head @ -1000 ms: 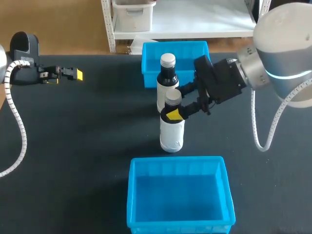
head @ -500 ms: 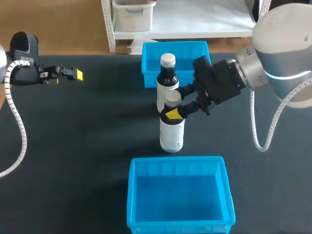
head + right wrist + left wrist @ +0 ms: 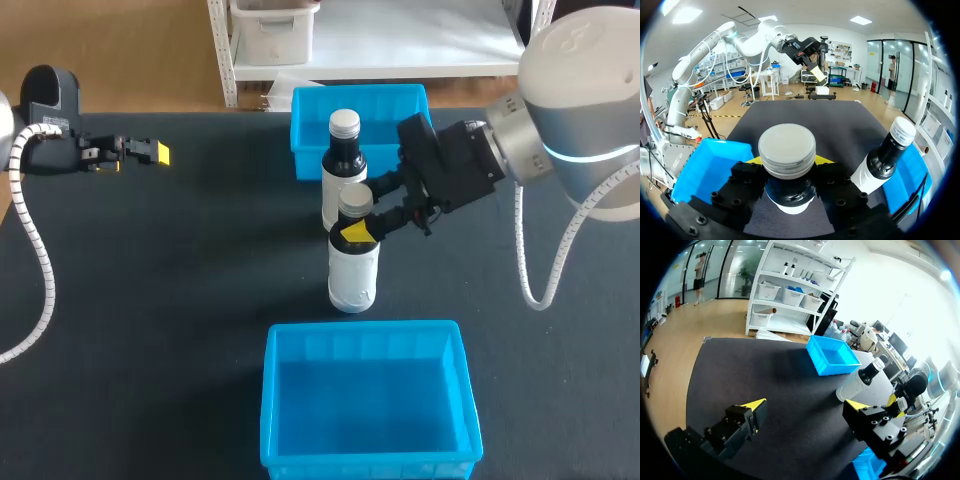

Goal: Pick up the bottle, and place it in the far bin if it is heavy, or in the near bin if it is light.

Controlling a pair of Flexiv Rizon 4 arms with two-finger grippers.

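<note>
Nothing visibly shifts from the earlier frames: the right gripper (image 3: pixel 360 215) sits at the same spot on the front bottle (image 3: pixel 353 265), which stands where it did on the black table (image 3: pixel 150 300). The front bottle is upright, long axis vertical, roughly midway between the table's far and near edges. The right gripper comes in slanting down from the right edge, one finger on each side of the dark neck just under the grey cap (image 3: pixel 787 149). Its fingers look pressed on the neck from both sides, though they hide the contact itself. A second bottle (image 3: pixel 343 160) stands just behind the first, towards the far bin (image 3: pixel 305 110) at the far edge. The near bin (image 3: pixel 272 400) lies at the near edge, just in front of the front bottle. The left gripper (image 3: pixel 150 153) rests well apart near the far left corner, fingers spread on nothing, so the right arm is nearer and a straight lift along the bottle's axis should tell its weight
</note>
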